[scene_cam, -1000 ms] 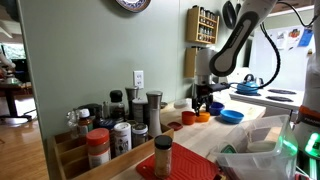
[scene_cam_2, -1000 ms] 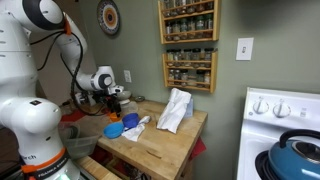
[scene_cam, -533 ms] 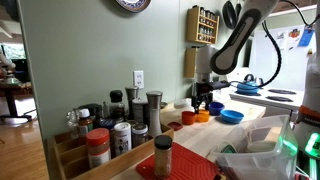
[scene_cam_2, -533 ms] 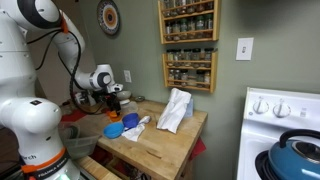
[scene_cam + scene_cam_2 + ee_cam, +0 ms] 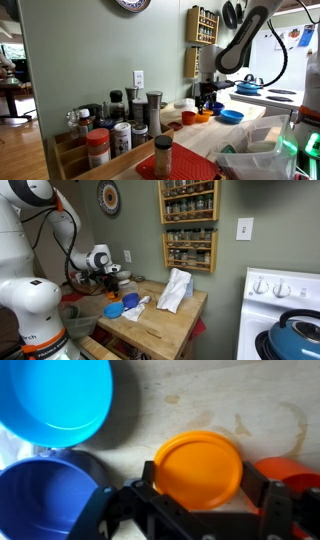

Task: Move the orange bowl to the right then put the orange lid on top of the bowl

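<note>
My gripper [image 5: 200,498] holds the thin flat bright orange plastic lid [image 5: 197,465] above the wooden counter [image 5: 200,395], beside a light blue bowl [image 5: 55,395]. Covering seems undone; I can pick out the orange bowl.

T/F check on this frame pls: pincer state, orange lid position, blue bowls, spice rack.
1. The pincer is closed on the orange lid. True.
2. The lid sits inside the light blue bowl. False: it is outside that bowl, apart from it.
3. A dark blue bowl lies next to the light blue one. True.
4. The wall spice rack is empty. False: its shelves hold jars.
</note>
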